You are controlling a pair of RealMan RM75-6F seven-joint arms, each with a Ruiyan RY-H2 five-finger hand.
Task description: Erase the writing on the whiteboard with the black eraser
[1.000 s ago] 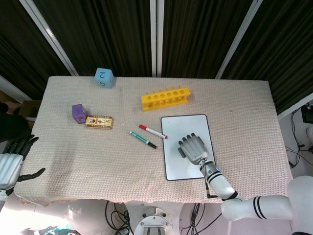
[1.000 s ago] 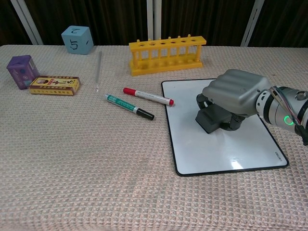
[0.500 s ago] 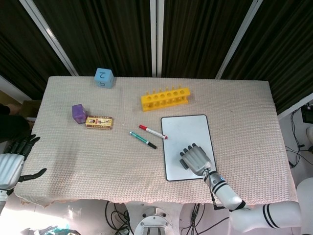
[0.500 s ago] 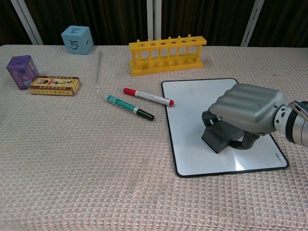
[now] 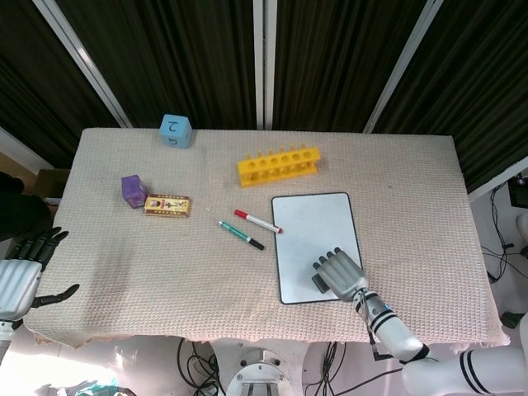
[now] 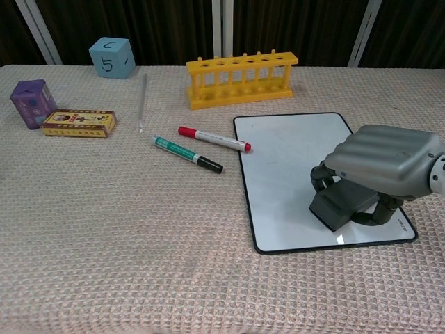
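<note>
Eraser under my right hand at the whiteboard's near right corner.

The black eraser [image 6: 343, 206] looks light and stiff, best gripped by its long sides; my right hand [image 6: 384, 169] holds it so, flat on the whiteboard [image 6: 285, 160], which shows no writing and may slide on the cloth. Red marker [image 6: 213, 139] and green marker [image 6: 186, 153] lie off its left edge, yellow rack [image 6: 240, 78] beyond; nothing blocks. My left hand [image 5: 18, 276] hangs spread off the tabletop's left edge.
</note>
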